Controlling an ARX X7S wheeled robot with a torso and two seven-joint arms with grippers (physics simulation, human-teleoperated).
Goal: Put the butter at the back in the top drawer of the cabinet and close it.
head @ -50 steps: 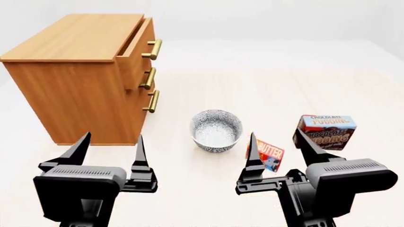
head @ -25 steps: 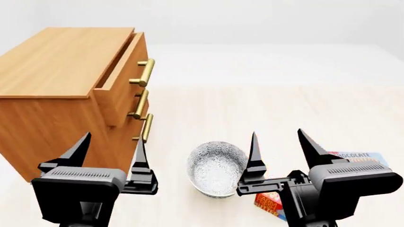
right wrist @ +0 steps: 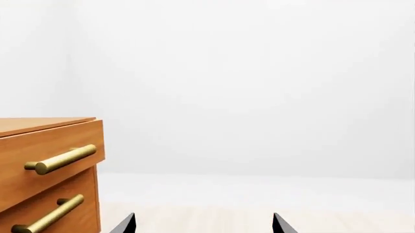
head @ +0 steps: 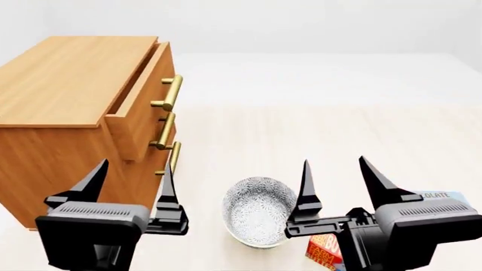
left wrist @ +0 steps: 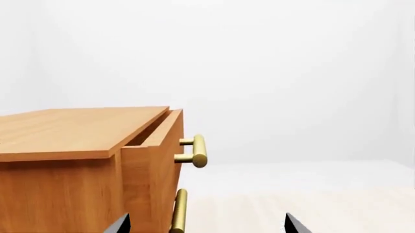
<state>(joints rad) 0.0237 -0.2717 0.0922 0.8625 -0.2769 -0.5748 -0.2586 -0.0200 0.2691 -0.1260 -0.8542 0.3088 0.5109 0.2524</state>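
Red-and-yellow butter [head: 325,252] has slid to our head view's bottom edge, half hidden under the right gripper [head: 337,183], as we rolled nearer the cabinet [head: 71,107] and its slightly open top drawer [head: 139,99]; both the right and the left gripper [head: 132,179] hang spread and empty, so the pickup remains.

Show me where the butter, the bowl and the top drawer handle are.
butter [head: 325,251], head view, its red front face.
bowl [head: 258,208], head view, its patterned inside.
top drawer handle [left wrist: 199,151], left wrist view, the brass bar.

Head view looks down; both wrist views level, sharing the cabinet [head: 68,107].
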